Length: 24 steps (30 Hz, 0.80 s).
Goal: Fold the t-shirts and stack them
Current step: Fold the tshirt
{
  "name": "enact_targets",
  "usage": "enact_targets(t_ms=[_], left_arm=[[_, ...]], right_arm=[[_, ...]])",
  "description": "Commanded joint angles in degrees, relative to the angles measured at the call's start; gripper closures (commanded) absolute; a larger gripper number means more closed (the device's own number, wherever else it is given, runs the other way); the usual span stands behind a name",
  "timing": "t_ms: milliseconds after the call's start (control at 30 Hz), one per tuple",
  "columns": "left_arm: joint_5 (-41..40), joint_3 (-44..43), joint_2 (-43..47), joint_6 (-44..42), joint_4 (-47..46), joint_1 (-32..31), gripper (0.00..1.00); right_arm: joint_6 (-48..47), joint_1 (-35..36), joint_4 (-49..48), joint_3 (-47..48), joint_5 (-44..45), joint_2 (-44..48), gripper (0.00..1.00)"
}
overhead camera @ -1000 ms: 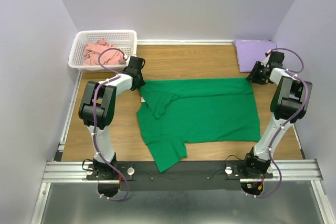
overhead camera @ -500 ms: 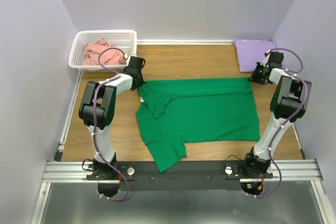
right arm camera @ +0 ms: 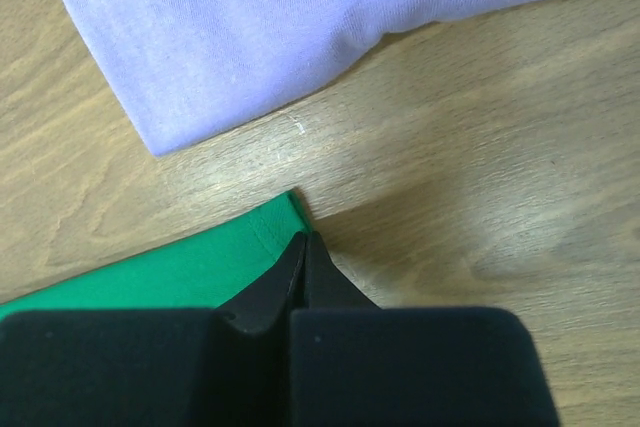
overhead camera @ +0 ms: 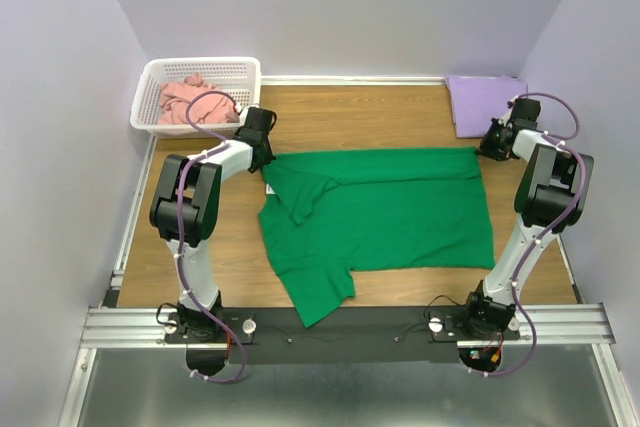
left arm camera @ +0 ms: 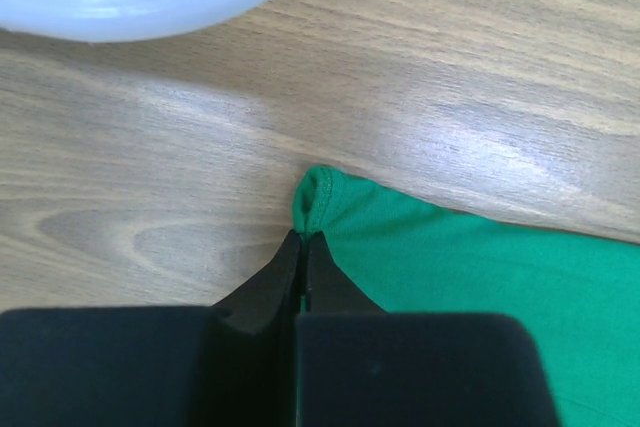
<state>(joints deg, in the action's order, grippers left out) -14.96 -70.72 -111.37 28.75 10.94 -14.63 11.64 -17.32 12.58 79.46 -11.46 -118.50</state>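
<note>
There, left fingers (left arm camera: 268,285) and right fingers (right arm camera: 262,295) pinch the green t-shirt (overhead camera: 400,212) corners at their tips, so let go, leaving it flat.

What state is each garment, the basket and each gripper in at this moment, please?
green t-shirt, spread flat, one sleeve folded onto the body.
lavender t-shirt, folded flat.
white lattice basket, upright.
pink t-shirt, crumpled inside it.
left gripper, shut on the green t-shirt's far corner.
right gripper, shut on its other far corner.
</note>
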Motion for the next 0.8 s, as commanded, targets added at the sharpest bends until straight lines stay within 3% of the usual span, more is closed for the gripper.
enact_targets(t_ms=[0,133,200,233,300,433,533,767], left_arm=[[-0.6,-0.3,1.59,0.34,4.62,0.84,0.79],[0.72,-1.44,4.58,0.43,4.97,0.4,0.5],[1.86,-1.79,6.51,0.6,5.14,-0.04,0.46],[2.39,-2.14,7.74,0.86,5.49,-0.13,0.37],[3.27,-2.32,8.97,1.04,6.02,-0.39,0.26],[4.06,-2.15,12.84,1.74,8.13,-1.53,0.14],[3.01,-0.66,18.45,1.66,9.71,-4.17,0.14],[-3.84,6.02,26.11,-2.65,12.43,-18.31,0.14]], right_arm=[[0.66,-1.4,2.1,-0.89,2.69,2.29,0.93],[3.03,-1.4,2.19,-1.32,0.92,5.81,0.76],[4.88,-1.4,2.19,-1.76,1.27,7.39,0.68],[5.58,-1.4,2.19,-2.37,2.23,9.14,0.63],[7.6,-1.4,2.27,-3.69,3.11,11.08,0.58],[11.12,-1.31,2.54,-6.94,-0.65,16.1,0.55],[13.76,0.35,2.45,-9.32,-6.8,20.23,0.55],[19.54,16.67,-1.4,-19.05,-14.54,25.5,0.4]])
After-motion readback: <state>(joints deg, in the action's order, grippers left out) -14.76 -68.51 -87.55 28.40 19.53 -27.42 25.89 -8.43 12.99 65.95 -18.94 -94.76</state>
